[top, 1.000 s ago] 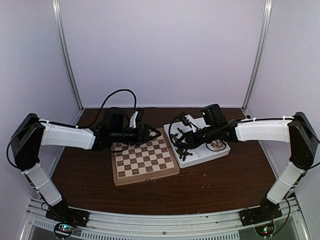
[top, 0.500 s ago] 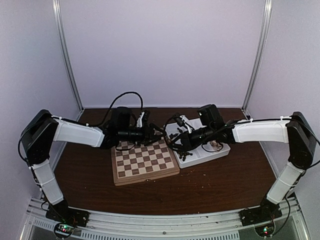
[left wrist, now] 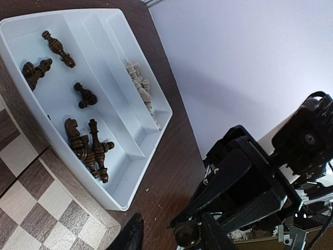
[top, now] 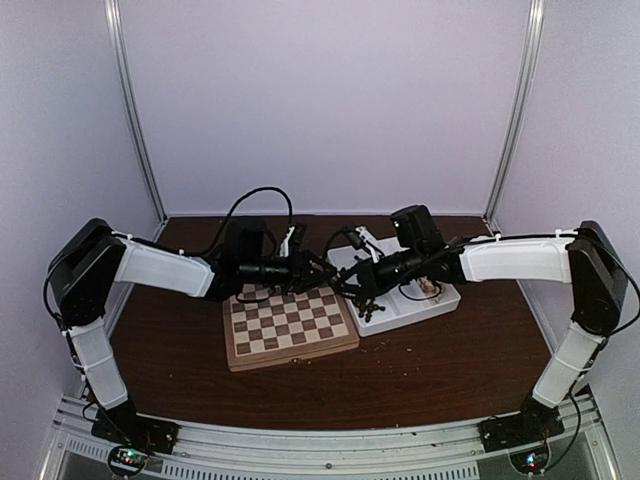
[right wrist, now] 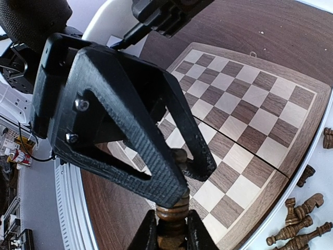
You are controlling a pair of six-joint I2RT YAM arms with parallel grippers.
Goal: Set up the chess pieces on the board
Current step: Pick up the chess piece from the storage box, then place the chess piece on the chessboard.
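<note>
The dark wooden table [top: 440, 365] carries the chessboard [top: 290, 322] at the centre of the top view. Every square that shows is bare, so the set-up looks barely begun. The white compartmented tray [top: 418, 306] sits hard against the board's right edge. In the left wrist view the other dark pieces [left wrist: 88, 151] lie loose in the tray's wide compartment at the left of the frame, with the cream pieces [left wrist: 139, 86] in a narrow compartment to their right.

Both arms meet in the air over that seam, in what reads as a hand-over. The right gripper [right wrist: 171, 237] is clamped on the lower collars of one dark brown chess piece [right wrist: 171, 216]; I cannot tell which kind. The left gripper [left wrist: 176, 237] stands partly open astride the piece's round head, and a gap shows on at least one side.

To do this well, the left jaws should close squarely on the head or upper stem, clear of the right fingertips. The right should let go only once that hold is firm, since a small turned piece can pivot or squirt out. The right should then back off toward the tray without brushing the piece. Kept in line with the left fingers, the piece can go base-down and flat onto its square.
</note>
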